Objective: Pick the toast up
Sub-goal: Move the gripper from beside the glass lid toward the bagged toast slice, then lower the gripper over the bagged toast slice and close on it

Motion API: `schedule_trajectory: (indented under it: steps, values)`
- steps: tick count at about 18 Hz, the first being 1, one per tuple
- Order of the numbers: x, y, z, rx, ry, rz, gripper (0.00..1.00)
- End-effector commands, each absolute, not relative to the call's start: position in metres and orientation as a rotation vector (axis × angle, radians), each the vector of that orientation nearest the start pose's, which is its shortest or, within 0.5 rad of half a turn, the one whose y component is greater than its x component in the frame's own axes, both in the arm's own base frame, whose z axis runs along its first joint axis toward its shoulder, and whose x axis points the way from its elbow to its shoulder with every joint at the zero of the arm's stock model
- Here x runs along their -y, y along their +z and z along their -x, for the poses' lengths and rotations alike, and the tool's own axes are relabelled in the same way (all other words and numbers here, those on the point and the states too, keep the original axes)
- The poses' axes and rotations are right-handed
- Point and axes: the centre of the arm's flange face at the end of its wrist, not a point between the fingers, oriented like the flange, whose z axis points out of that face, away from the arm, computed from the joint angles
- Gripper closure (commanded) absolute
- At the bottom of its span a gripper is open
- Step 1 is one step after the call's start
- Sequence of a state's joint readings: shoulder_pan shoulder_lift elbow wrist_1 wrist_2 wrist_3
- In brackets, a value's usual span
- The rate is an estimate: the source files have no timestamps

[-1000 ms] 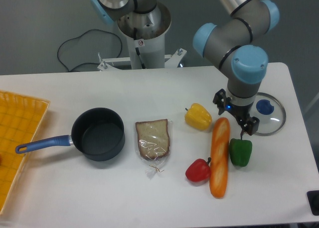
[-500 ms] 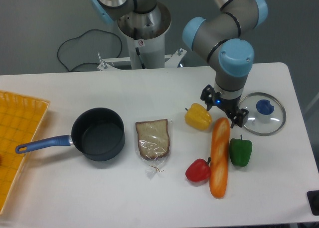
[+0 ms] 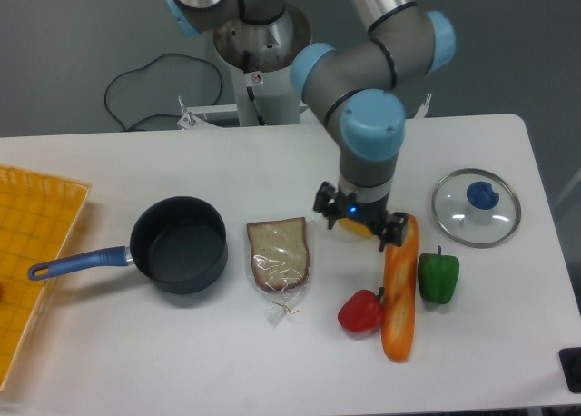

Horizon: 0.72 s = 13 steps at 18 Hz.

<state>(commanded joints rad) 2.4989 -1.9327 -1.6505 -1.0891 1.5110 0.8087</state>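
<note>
One wrapped toast (image 3: 279,256) lies flat, left of the claw (image 3: 360,218), whose fingers are spread wide

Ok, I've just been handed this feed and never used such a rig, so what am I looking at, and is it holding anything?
One fixed camera looks down at a white table from the front. The grey and blue machine is a single robot arm; the black two-fingered part at its tip is the end effector, the part that grasps.

It hangs over a yellow pepper, most of which it hides, beside the top of a baguette. It appears to hold nothing; its fingers are spread wide open.

The toast, a wrapped slice, lies flat and untouched to the left of the end effector. Further left are a dark pan with a blue handle and an orange tray at the edge. In front of the end effector is a red pepper; to the right are a green pepper and a glass lid.
</note>
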Motion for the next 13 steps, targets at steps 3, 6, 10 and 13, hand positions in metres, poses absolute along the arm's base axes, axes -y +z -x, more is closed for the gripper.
schedule_trajectory:
  steps: [3, 6, 10, 13]
  values:
    - [-0.476, 0.283, 0.399, 0.219, -0.046, 3.08, 0.0]
    - [-0.493, 0.277, 0.392, 0.211, -0.023, 3.055, 0.0]
    - [-0.524, 0.275, 0.396, 0.25, -0.009, 3.017, 0.0]
    - [-0.54, 0.273, 0.398, 0.274, -0.002, 3.008, 0.01]
